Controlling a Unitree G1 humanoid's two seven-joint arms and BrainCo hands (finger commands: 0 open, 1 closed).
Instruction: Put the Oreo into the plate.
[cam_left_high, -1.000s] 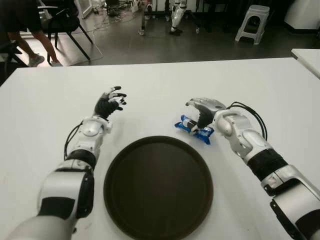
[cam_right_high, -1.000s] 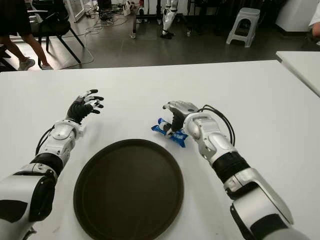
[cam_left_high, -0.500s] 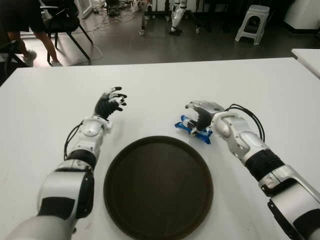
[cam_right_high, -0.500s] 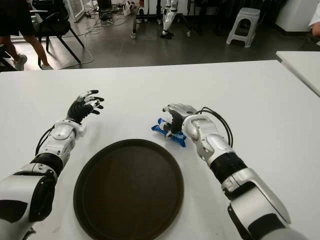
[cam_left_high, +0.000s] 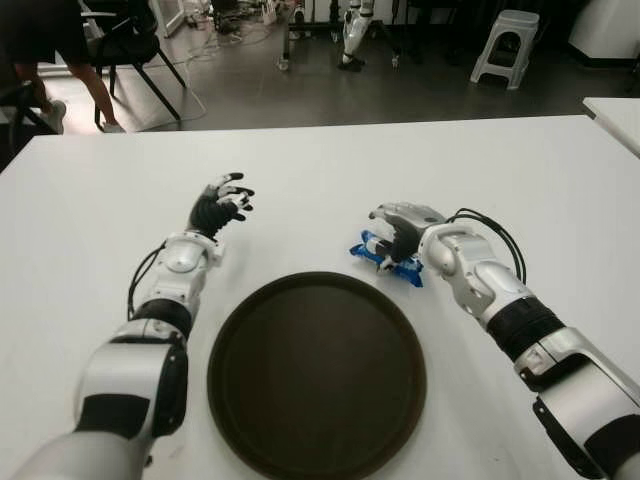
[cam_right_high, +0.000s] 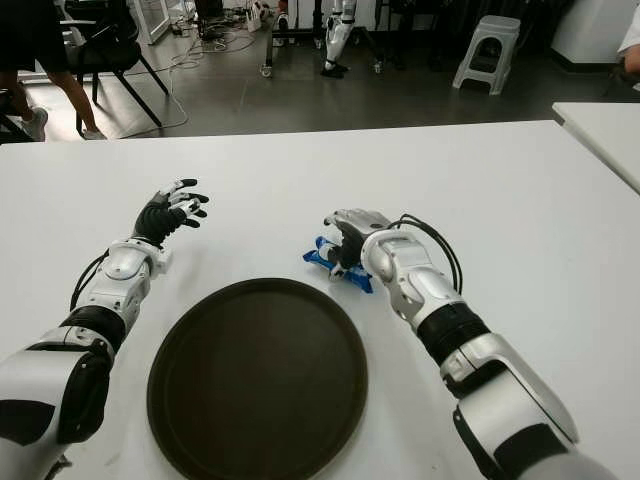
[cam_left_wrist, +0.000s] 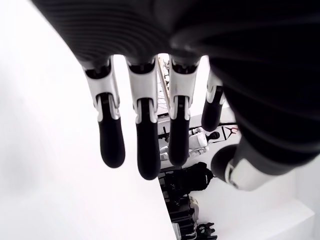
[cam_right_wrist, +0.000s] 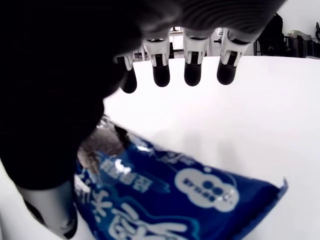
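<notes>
The right hand (cam_left_high: 400, 228) hovers over the blue Oreo packet (cam_right_wrist: 170, 200), fingers (cam_right_wrist: 192, 67) extended, apparently not yet gripping. The packet lies on the desk (cam_left_high: 520, 170) just beyond the dark plate (cam_left_high: 316, 372). The left hand (cam_left_high: 218, 206), open, shows left of the plate.

Your plate (cam_left_high: 316, 375) lies nearest on the table (cam_left_high: 520, 170); Oreo pack (cam_left_high: 387, 259) behind its right edge.

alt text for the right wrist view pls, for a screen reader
The right hand hovers over a blue Oreo packet lying on the white table, four fingers extended past the packet and not closed on it. The thumb sits beside one end of the packet; whether it touches is unclear.
</notes>
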